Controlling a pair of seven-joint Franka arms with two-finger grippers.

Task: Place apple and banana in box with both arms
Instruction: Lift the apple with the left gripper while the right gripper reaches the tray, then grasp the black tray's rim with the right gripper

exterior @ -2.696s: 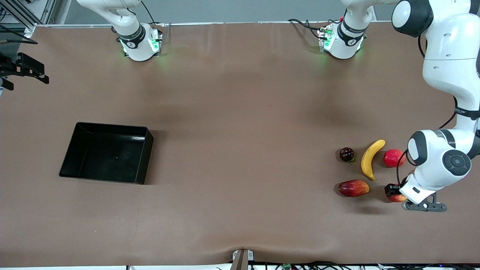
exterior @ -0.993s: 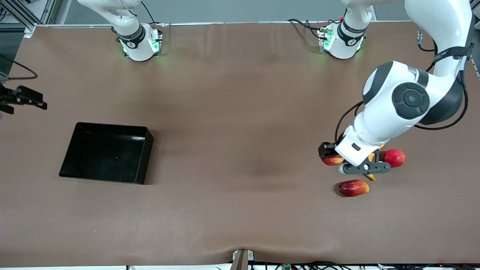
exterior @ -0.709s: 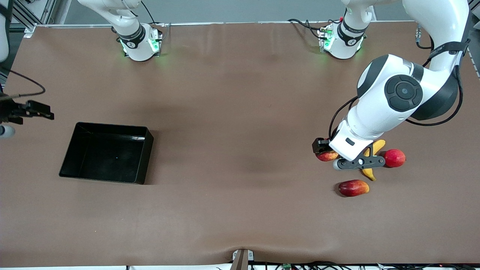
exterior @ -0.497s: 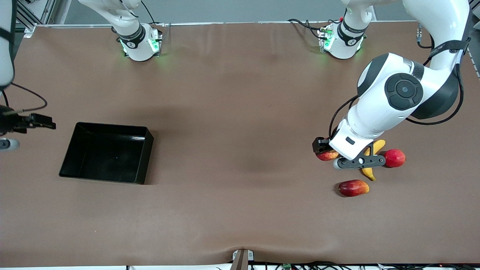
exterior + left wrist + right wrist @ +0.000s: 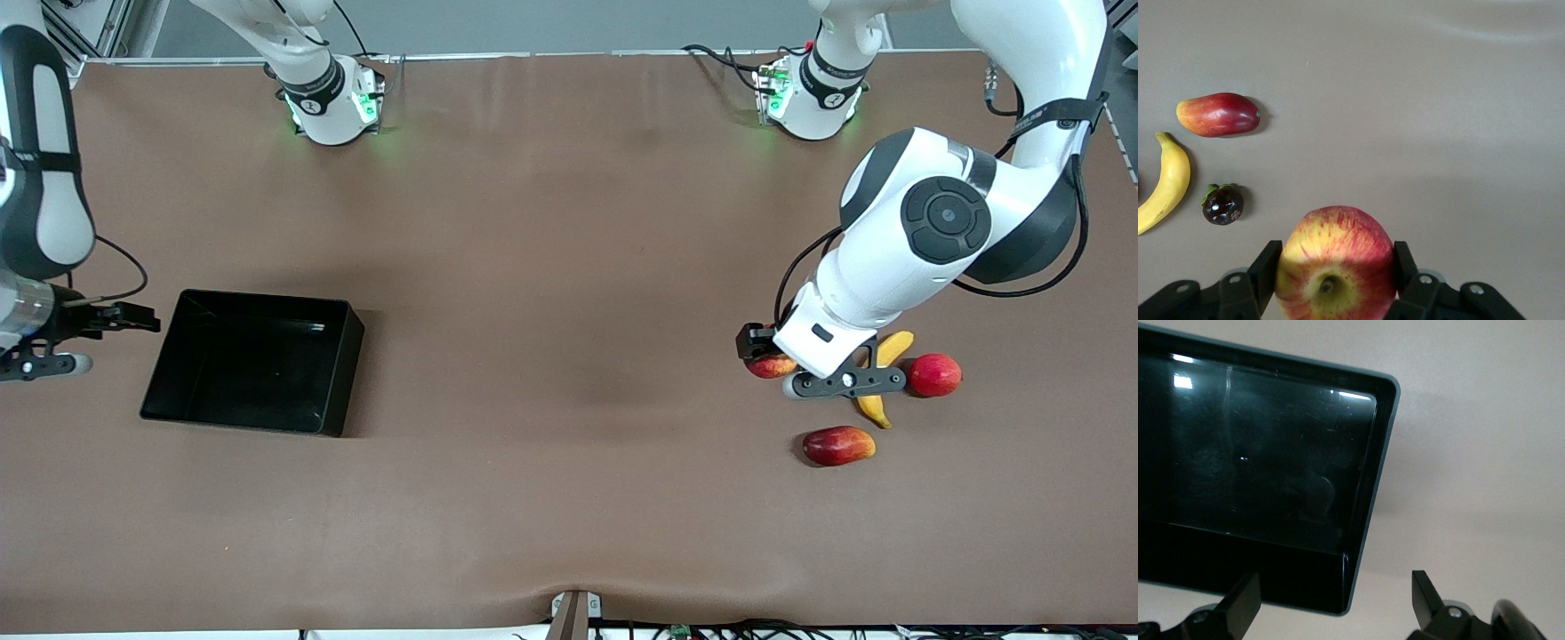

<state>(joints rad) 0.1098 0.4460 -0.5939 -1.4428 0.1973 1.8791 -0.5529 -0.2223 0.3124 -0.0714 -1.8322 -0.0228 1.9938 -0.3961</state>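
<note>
The left pincer (image 5: 763,353) is clamped on the apple (image 5: 772,365) and holds it in the air over the surface (image 5: 569,267), above the cluster of fruit at the left arm's end. In the left wrist view the apple (image 5: 1335,263) sits between the two fingers (image 5: 1266,270), stem dimple toward the camera, with one finger pressed against each side. The banana (image 5: 878,378) lies on the surface, partly covered by the left arm's wrist in the front view. Just beside the banana lies a smooth red round fruit (image 5: 933,374), and an elongated red-and-yellow fruit (image 5: 838,445) lies nearer to the front camera than the banana. A small dark fruit (image 5: 1222,204) with green leaves shows in the left wrist view, close to the banana (image 5: 1165,185). The box (image 5: 253,360) rests on the surface toward the right arm's end, well apart from the fruit, with nothing in it. The right pincer (image 5: 124,318) hangs just beside the box's end wall, its fingers (image 5: 1238,602) spread apart and holding nothing.
</note>
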